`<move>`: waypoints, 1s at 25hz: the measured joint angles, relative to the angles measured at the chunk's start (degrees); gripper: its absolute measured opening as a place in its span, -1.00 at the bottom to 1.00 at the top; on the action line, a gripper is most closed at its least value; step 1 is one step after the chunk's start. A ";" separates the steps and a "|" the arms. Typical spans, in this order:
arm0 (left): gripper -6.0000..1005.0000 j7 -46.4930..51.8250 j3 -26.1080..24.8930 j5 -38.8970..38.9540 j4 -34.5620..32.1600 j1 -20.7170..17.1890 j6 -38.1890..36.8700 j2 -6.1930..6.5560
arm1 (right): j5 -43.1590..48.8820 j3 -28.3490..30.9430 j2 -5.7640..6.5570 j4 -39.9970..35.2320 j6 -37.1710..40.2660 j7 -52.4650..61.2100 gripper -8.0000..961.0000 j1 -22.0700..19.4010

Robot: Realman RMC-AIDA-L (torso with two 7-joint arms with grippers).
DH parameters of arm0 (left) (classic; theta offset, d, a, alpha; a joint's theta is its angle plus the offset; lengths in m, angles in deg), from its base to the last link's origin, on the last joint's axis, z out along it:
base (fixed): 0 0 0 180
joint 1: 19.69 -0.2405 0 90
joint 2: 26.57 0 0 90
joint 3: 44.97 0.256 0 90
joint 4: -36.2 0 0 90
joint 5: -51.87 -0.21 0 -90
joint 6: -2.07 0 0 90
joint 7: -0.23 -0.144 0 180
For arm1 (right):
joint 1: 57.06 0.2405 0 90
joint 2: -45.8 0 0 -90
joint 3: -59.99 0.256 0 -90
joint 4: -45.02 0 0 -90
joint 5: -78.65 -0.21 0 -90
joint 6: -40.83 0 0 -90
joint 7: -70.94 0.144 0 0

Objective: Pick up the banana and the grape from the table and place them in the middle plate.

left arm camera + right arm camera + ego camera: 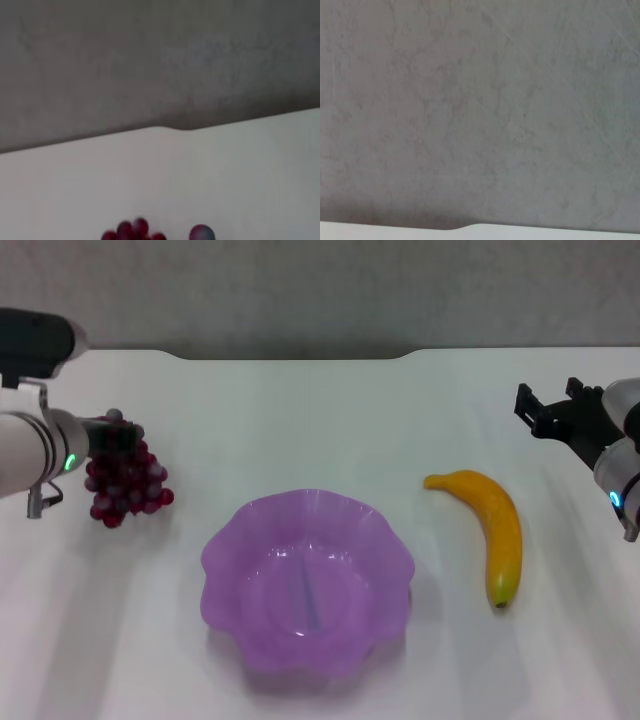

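Grape (127,483) under left gripper (118,436) — banana (492,532) untouched

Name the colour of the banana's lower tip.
Greenish, on the yellow-orange banana; clearest in the head view.

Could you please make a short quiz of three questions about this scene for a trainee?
1. True or false: the banana lies inside the plate.
2. Which gripper is at the grapes? A) left gripper B) right gripper
3. Fill in: the plate holds ____ fruit.

Key: 1. False, it lies on the table, on the plate's right. 2. A. 3. no.
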 joint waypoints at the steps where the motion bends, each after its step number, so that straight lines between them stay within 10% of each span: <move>1: -0.30 -0.04 0.01 0.00 -1.15 -0.32 0.39 0.03 | 0.00 0.00 0.00 0.00 0.00 0.00 0.44 0.00; 25: -0.40 -3.60 0.56 0.59 -11.33 -3.77 2.79 -0.03 | 0.00 -0.01 0.00 -0.08 0.13 0.00 0.44 -0.14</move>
